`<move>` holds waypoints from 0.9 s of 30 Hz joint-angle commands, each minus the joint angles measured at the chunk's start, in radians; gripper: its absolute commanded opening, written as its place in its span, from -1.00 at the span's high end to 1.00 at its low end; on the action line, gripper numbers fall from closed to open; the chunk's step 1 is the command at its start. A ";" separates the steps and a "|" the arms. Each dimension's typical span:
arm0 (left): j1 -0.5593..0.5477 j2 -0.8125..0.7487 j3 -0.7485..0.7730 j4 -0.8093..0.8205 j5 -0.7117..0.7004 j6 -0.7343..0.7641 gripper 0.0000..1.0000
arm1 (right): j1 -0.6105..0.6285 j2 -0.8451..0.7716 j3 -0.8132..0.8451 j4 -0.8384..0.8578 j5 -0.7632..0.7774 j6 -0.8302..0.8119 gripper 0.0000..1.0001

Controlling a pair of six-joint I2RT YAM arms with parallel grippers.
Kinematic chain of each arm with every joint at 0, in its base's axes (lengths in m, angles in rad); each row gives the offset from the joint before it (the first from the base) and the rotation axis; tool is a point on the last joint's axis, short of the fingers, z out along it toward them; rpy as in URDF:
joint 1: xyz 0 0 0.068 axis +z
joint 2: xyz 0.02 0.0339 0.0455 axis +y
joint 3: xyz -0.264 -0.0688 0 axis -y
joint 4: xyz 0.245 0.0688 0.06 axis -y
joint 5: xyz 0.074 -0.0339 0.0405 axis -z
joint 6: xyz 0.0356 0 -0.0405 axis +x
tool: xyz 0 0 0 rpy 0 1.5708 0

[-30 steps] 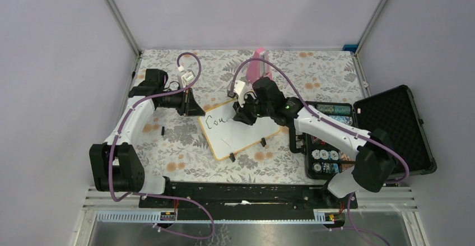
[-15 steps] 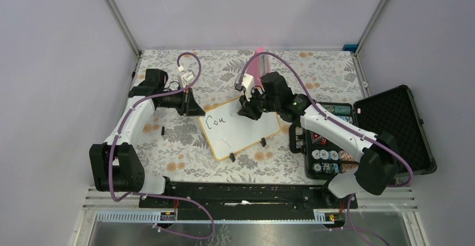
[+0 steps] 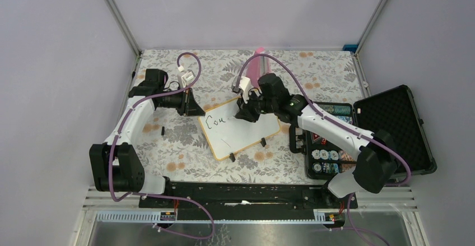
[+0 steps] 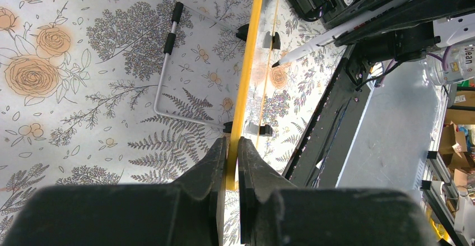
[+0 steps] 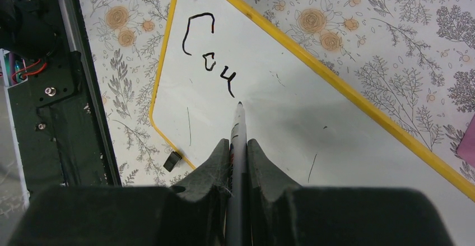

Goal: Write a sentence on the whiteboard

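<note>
The whiteboard (image 3: pixel 241 134) with its yellow rim lies tilted on the flowered cloth; it also shows in the right wrist view (image 5: pixel 313 111). Black letters "Cou" (image 5: pixel 207 61) stand near its upper left corner, seen small in the top view (image 3: pixel 215 123). My left gripper (image 4: pixel 232 145) is shut on the whiteboard's yellow rim (image 4: pixel 246 78) at its left corner (image 3: pixel 197 111). My right gripper (image 5: pixel 239 145) is shut on a grey marker (image 5: pixel 238 139), whose tip points at the board just right of the last letter. The marker also shows in the left wrist view (image 4: pixel 313 47).
An open black case (image 3: pixel 392 128) with round chips in it (image 3: pixel 330 156) lies at the right. A pink object (image 3: pixel 259 61) stands behind the board. A bent metal stand (image 4: pixel 162 72) lies beside the board's edge. A small black piece (image 3: pixel 162 130) lies left of the board.
My right gripper swung right along the board with the marker, then came back a little left. The letters now show "Cou". The left arm has not moved.
</note>
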 commanded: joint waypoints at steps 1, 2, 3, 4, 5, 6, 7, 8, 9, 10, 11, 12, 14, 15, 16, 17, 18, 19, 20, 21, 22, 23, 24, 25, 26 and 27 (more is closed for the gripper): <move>0.003 -0.012 0.000 0.012 -0.008 0.018 1.00 | 0.015 0.015 0.058 0.045 -0.025 0.006 1.00; 0.003 -0.011 0.001 0.012 -0.007 0.018 1.00 | 0.019 0.020 0.063 0.045 -0.024 0.007 1.00; 0.003 -0.010 0.001 0.012 -0.007 0.018 1.00 | 0.021 0.024 0.068 0.045 -0.024 0.007 1.00; 0.004 -0.010 0.001 0.012 -0.007 0.018 1.00 | 0.024 0.027 0.072 0.045 -0.022 0.008 1.00; 0.003 -0.010 0.000 0.012 -0.006 0.018 1.00 | 0.027 0.030 0.076 0.045 -0.021 0.008 1.00; 0.004 -0.011 0.001 0.012 -0.008 0.019 1.00 | 0.025 0.033 0.079 0.047 -0.021 0.007 1.00; 0.004 -0.012 0.000 0.012 -0.008 0.020 1.00 | 0.028 0.037 0.082 0.049 -0.021 0.007 1.00; 0.004 -0.012 -0.001 0.012 -0.010 0.020 1.00 | 0.028 0.040 0.085 0.049 -0.021 0.007 1.00; 0.004 -0.011 -0.001 0.012 -0.009 0.020 1.00 | 0.029 0.044 0.088 0.050 -0.021 0.008 1.00; 0.004 -0.010 -0.001 0.012 -0.010 0.020 1.00 | 0.030 0.047 0.090 0.051 -0.022 0.007 1.00; 0.004 -0.010 -0.001 0.012 -0.008 0.020 1.00 | 0.030 0.050 0.093 0.051 -0.020 0.007 1.00; 0.004 -0.010 0.000 0.012 -0.008 0.020 1.00 | 0.031 0.053 0.096 0.050 -0.018 0.006 1.00; 0.003 -0.011 -0.001 0.012 -0.010 0.020 1.00 | 0.031 0.058 0.101 0.050 -0.012 0.004 1.00; 0.003 -0.011 -0.001 0.012 -0.010 0.020 1.00 | 0.031 0.060 0.102 0.050 -0.008 0.001 1.00; 0.002 -0.012 -0.002 0.012 -0.010 0.020 1.00 | 0.030 0.062 0.102 0.051 -0.006 -0.001 1.00; 0.004 -0.012 -0.001 0.012 -0.010 0.020 1.00 | 0.031 0.065 0.101 0.051 -0.003 -0.002 1.00; 0.003 -0.012 -0.001 0.012 -0.010 0.020 1.00 | 0.031 0.066 0.102 0.050 -0.001 -0.004 1.00; 0.004 -0.012 -0.001 0.012 -0.010 0.020 1.00 | 0.032 0.068 0.103 0.051 0.004 -0.004 1.00; 0.004 -0.012 -0.001 0.012 -0.009 0.020 1.00 | 0.032 0.070 0.102 0.054 0.008 -0.006 1.00; 0.003 -0.012 -0.001 0.012 -0.009 0.020 1.00 | 0.032 0.072 0.103 0.053 0.015 -0.007 1.00; 0.003 -0.013 -0.001 0.012 -0.009 0.021 1.00 | 0.031 0.072 0.103 0.054 0.023 -0.010 1.00; 0.004 -0.014 -0.002 0.012 -0.010 0.021 1.00 | 0.031 0.070 0.102 0.053 0.031 -0.012 1.00; 0.004 -0.015 -0.002 0.012 -0.010 0.021 1.00 | 0.030 0.068 0.101 0.053 0.039 -0.013 1.00; 0.004 -0.015 -0.003 0.012 -0.009 0.021 1.00 | 0.031 0.066 0.098 0.055 0.045 -0.016 1.00; 0.003 -0.013 -0.003 0.012 -0.010 0.022 1.00 | 0.031 0.064 0.094 0.057 0.050 -0.015 1.00; 0.004 -0.013 -0.002 0.012 -0.010 0.021 1.00 | 0.031 0.063 0.092 0.054 0.053 -0.015 1.00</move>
